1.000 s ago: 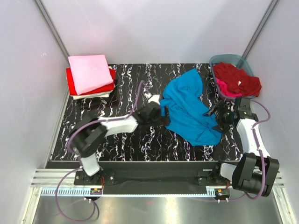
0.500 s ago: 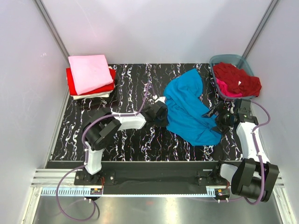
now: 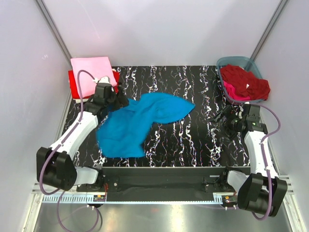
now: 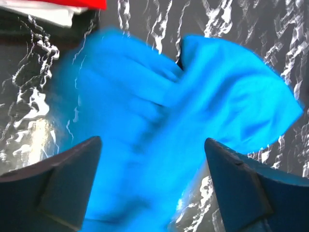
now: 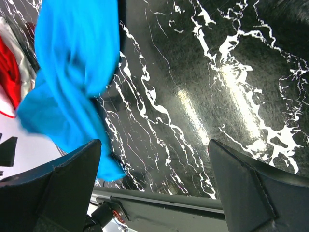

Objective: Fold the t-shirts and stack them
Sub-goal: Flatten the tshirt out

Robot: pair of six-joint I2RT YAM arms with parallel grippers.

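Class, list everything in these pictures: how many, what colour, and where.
blue t-shirt: 1, turquoise, crumpled left of centre
pink t-shirt: 1, pale pink, atop far-left stack
red t-shirt: 1, bright red, under the pink
white t-shirt: 1, white, under the red
dark red t-shirt: 1, dark red, in the tub
magenta t-shirt: 1, magenta, in the tub
tub: 1, grey-blue, far right
table: 1, black, white-veined, under everything
left gripper: 1, black, open, by the blue t-shirt
right gripper: 1, black, open, near the tub
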